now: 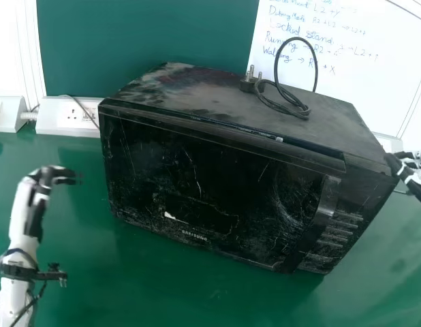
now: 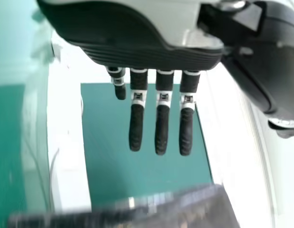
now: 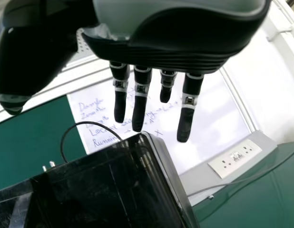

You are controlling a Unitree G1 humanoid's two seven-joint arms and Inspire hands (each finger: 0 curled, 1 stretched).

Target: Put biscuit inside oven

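The left hand (image 1: 43, 182) is nearest, its fingers (image 2: 162, 128) straight, holding nothing, well apart from the oven's left end. The right hand (image 1: 416, 174), fingers (image 3: 140, 109) also straight and unladen, is by the oven's right end; whether they touch I can't tell. One oven (image 1: 197, 157) stands on the tabletop (image 1: 163, 289), one cable (image 1: 307, 111) with one plug (image 1: 248, 84) on top. The head view's edge cuts off the right hand.

Oven (image 1: 142, 163) on table (image 1: 163, 289) — cord (image 1: 295, 38) (plug (image 1: 249, 85) too) on top, board (image 1: 374, 88) behind.
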